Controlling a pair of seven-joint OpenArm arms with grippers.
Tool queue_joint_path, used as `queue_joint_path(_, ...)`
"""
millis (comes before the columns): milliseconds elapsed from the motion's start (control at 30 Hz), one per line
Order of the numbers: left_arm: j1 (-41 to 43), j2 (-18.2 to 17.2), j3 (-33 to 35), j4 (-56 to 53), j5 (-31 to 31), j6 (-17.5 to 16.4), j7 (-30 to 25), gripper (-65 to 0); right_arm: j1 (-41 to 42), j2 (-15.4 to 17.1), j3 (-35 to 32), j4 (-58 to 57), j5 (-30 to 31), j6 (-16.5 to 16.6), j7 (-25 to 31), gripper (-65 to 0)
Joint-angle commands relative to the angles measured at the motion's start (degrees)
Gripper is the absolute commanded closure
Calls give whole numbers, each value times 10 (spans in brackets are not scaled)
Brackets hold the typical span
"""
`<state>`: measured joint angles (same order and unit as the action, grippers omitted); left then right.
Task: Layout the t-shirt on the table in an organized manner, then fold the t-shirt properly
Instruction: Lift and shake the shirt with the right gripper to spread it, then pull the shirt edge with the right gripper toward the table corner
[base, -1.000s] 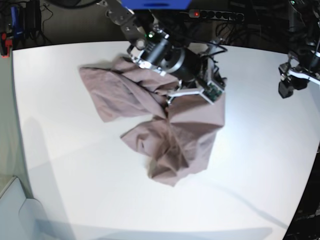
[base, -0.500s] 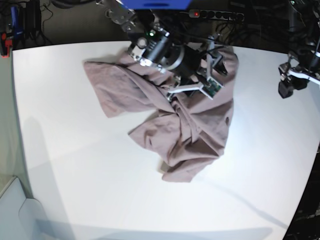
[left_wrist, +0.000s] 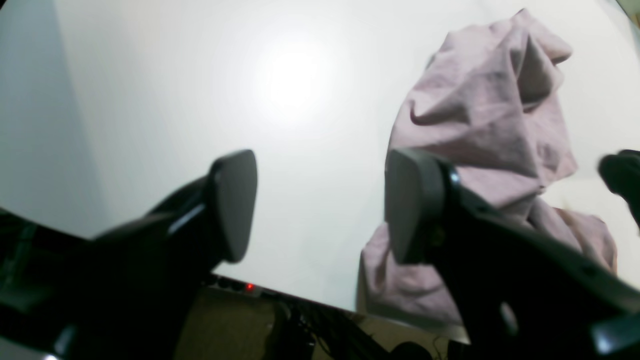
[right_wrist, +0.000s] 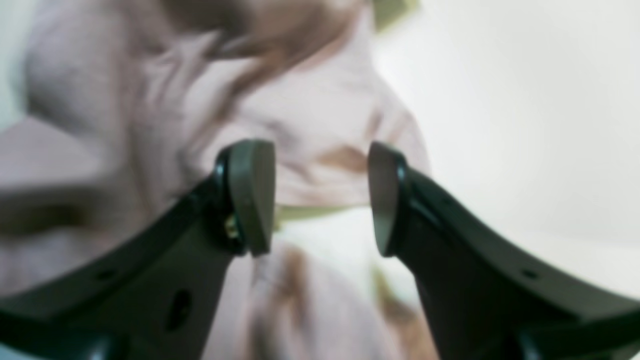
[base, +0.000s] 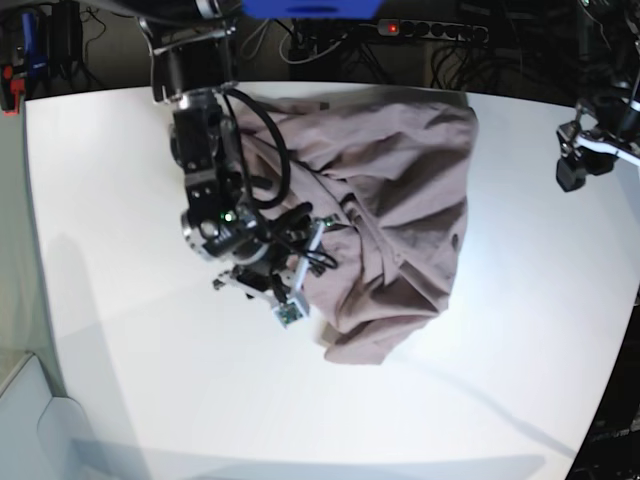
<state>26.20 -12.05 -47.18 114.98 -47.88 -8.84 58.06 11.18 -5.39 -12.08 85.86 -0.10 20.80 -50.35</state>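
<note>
Right wrist view: t-shirt (right_wrist: 310, 125) lies beyond parted fingers (right_wrist: 252, 195).

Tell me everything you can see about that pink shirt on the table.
The t-shirt is dusty mauve-pink, soft-looking cloth, crumpled and creased rather than flat. It lies bunched on the white table toward the far edge, one lobe trailing toward the near side. The right gripper hangs open over it, holding none of it.
</note>
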Motion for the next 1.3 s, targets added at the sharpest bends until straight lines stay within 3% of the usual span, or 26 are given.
queue_joint_path(0, 3, -6, -4, 10, -10, -1, -10, -395, 27, -4, 7, -21, 4, 2, 13, -306)
queue_joint_path(233, 9, -6, -4, 10, -10, -1, -11, -395, 86, 6, 73, -165, 1, 1, 82, -306)
queue_joint_path(467, 9, -6, -4, 10, -10, -1, -11, -395, 89, 30, 74, -212, 1, -1, 137, -306)
queue_joint_path(667, 6, -6, -4, 10, -10, -1, -11, -395, 86, 39, 73, -248, 1, -1, 147, -294)
queue_joint_path(733, 6, -6, -4, 10, -10, -1, -11, -395, 86, 39, 73, -252, 1, -1, 147, -249)
queue_joint_path(867, 5, -6, -4, 10, -10, -1, -11, -395, 75, 39, 73, -238, 1, 0, 147, 0)
queue_joint_path(1267, 6, -6, -5, 9, -10, -1, -11, -395, 79, 53, 76, -75, 1, -1, 139, 0)
